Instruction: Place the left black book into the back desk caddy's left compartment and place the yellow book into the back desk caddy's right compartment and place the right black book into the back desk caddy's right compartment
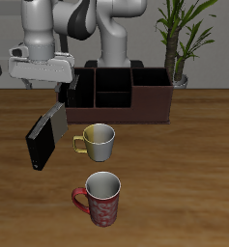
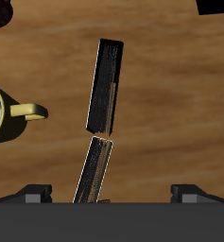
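Note:
The back desk caddy (image 1: 145, 108) is a long dark reddish-brown box with black-lined sections at the table's back. My gripper (image 1: 58, 96) hangs open beside one end of it, its fingers (image 2: 38, 194) spread wide. A thin book (image 1: 56, 120) with a pale grey-tan cover leans just below the gripper and shows between the fingers in the wrist view (image 2: 93, 172), untouched. A black book (image 1: 41, 142) with pale page edges stands tilted a little nearer the table's front edge; it also shows in the wrist view (image 2: 106, 85). I cannot tell which black book it is. The yellow book is the pale one.
A silvery mug with a yellow handle (image 1: 99, 143) stands beside the books, also in the wrist view (image 2: 5, 115). A red patterned mug (image 1: 102, 200) stands near the table's front edge. A potted plant (image 1: 180, 43) stands behind the caddy's far end.

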You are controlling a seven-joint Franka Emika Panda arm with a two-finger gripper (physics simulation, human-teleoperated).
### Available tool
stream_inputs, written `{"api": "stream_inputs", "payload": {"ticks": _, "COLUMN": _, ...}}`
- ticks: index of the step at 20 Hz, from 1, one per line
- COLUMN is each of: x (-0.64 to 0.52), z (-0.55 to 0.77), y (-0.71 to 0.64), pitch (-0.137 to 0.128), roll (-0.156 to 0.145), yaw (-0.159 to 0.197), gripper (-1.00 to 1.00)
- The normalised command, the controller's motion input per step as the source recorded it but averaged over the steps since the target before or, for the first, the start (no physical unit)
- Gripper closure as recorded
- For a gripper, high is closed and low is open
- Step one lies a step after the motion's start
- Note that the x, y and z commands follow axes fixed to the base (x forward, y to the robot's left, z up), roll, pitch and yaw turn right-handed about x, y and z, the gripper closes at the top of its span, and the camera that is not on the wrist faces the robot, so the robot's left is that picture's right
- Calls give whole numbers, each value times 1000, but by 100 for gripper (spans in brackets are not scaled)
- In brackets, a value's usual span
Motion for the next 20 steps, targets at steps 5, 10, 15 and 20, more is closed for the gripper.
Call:
{"api": "stream_inputs", "payload": {"ticks": 5, "x": 76, "z": -197, "y": 99, "pitch": -5, "roll": -4, "yaw": -39, "gripper": -100}}
{"api": "stream_inputs", "payload": {"ticks": 10, "x": 43, "z": -256, "y": 28, "pitch": 9, "roll": -4, "yaw": -33, "gripper": -100}}
{"api": "stream_inputs", "payload": {"ticks": 15, "x": -28, "z": -255, "y": 72, "pitch": 14, "roll": -3, "yaw": -26, "gripper": -100}}
{"api": "stream_inputs", "payload": {"ticks": 20, "x": -51, "z": -196, "y": 52, "pitch": 0, "roll": -8, "yaw": 4, "gripper": -100}}
